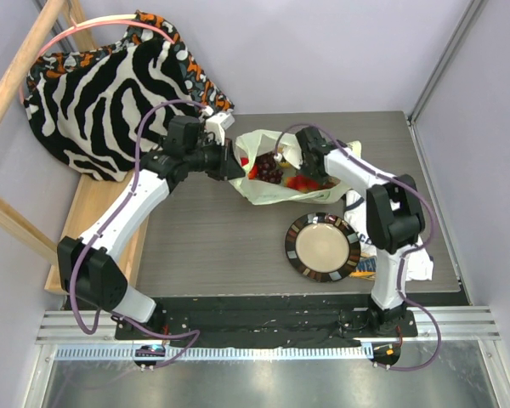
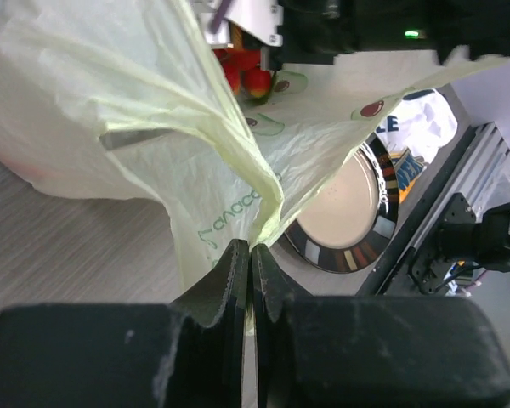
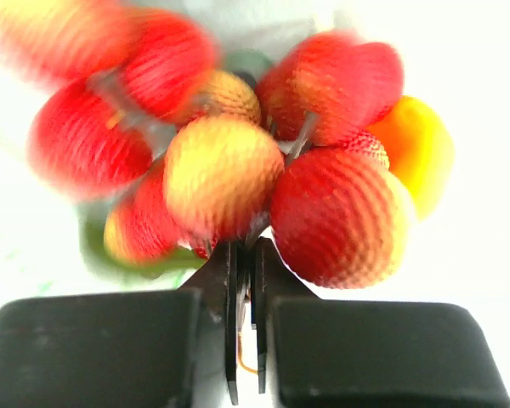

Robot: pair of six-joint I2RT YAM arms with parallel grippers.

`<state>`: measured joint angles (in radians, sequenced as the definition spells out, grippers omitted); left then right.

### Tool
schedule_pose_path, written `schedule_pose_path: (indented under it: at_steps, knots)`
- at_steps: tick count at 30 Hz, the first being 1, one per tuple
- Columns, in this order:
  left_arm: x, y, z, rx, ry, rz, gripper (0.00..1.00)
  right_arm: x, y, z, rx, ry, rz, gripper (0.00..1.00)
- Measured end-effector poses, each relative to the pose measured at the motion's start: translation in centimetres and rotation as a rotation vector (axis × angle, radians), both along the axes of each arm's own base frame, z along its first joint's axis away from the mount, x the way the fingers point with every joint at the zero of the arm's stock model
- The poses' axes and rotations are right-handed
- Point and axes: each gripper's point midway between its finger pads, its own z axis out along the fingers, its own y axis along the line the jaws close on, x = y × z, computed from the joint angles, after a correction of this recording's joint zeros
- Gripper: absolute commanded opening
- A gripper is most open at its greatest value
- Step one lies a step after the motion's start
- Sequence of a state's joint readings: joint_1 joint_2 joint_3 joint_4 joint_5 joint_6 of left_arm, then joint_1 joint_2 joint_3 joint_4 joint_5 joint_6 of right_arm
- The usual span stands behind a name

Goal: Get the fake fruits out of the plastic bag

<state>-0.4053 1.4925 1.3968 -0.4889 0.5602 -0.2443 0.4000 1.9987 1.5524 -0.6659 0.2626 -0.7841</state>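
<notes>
Top external view: thin, crinkly, pale green-white plastic bag (image 1: 272,194) noted on the grey table (image 1: 204,246) between the two arms, mouth gaping upward, just behind a round, dark-rimmed cream plate (image 1: 323,246). Glossy fake fruits (image 1: 270,170) are seen inside it: a dark purple grape bunch beside red and orange pieces. Left wrist view: left gripper (image 2: 248,252) is pinched tight on a fold of the bag's film, with green lettering printed close by. Right wrist view, blurred: right gripper (image 3: 246,255) is pressed closed directly beneath a cluster of red-and-yellow fruits with a net-like surface; whether a stalk is nipped cannot be told. Zebra-striped cloth (image 1: 102,93) is draped at back left; a white printed T-shirt (image 1: 421,265) lies right of the plate.
</notes>
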Motion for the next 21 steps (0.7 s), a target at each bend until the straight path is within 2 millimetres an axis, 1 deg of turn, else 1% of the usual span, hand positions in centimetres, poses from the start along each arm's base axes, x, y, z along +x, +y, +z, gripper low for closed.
schedule_pose_path:
  at_steps: [2, 4, 5, 6, 8, 9, 11, 12, 14, 16, 19, 20, 21]
  knots:
    - [0.3, 0.0, 0.1, 0.007, -0.012, -0.003, 0.05, -0.9, 1.7, 2.6, 0.092, -0.034, 0.012, 0.01]
    - [0.5, -0.1, 0.8, -0.002, -0.019, 0.005, 0.05, -2.2, 4.0, 5.9, 0.196, -0.063, 0.053, 0.01]
    - [0.6, -0.2, 1.5, -0.019, -0.022, 0.014, 0.05, -3.3, 5.6, 8.0, 0.263, -0.073, 0.085, 0.01]
    - [0.7, -0.3, 1.9, -0.028, -0.026, 0.017, 0.05, -4.5, 7.1, 10.3, 0.326, -0.085, 0.122, 0.01]
    - [0.8, -0.7, 3.1, -0.069, -0.027, 0.026, 0.05, -6.9, 9.9, 15.4, 0.449, -0.124, 0.203, 0.01]
    - [0.8, -0.8, 3.6, -0.089, -0.025, 0.031, 0.05, -8.1, 11.0, 17.5, 0.499, -0.143, 0.243, 0.01]
    - [0.7, -1.0, 4.4, -0.117, -0.024, 0.038, 0.05, -10.9, 12.7, 21.2, 0.582, -0.167, 0.322, 0.01]
    - [0.7, -1.0, 4.6, -0.125, -0.028, 0.039, 0.05, -12.3, 13.1, 22.6, 0.615, -0.171, 0.355, 0.01]
    - [0.7, -1.0, 4.9, -0.13, -0.034, 0.041, 0.05, -15.1, 13.0, 24.2, 0.652, -0.165, 0.395, 0.01]
    - [0.8, -0.9, 5.0, -0.126, -0.039, 0.048, 0.05, -17.3, 12.4, 24.8, 0.673, -0.155, 0.418, 0.01]
    - [1.0, -0.5, 4.8, -0.11, -0.053, 0.055, 0.05, -20.8, 11.0, 24.2, 0.677, -0.112, 0.441, 0.01]
    - [1.1, -0.3, 4.6, -0.101, -0.057, 0.059, 0.05, -22.4, 10.3, 23.4, 0.671, -0.083, 0.446, 0.01]
    - [1.3, -0.1, 4.5, -0.093, -0.062, 0.061, 0.05, -23.5, 9.7, 22.7, 0.665, -0.061, 0.45, 0.01]
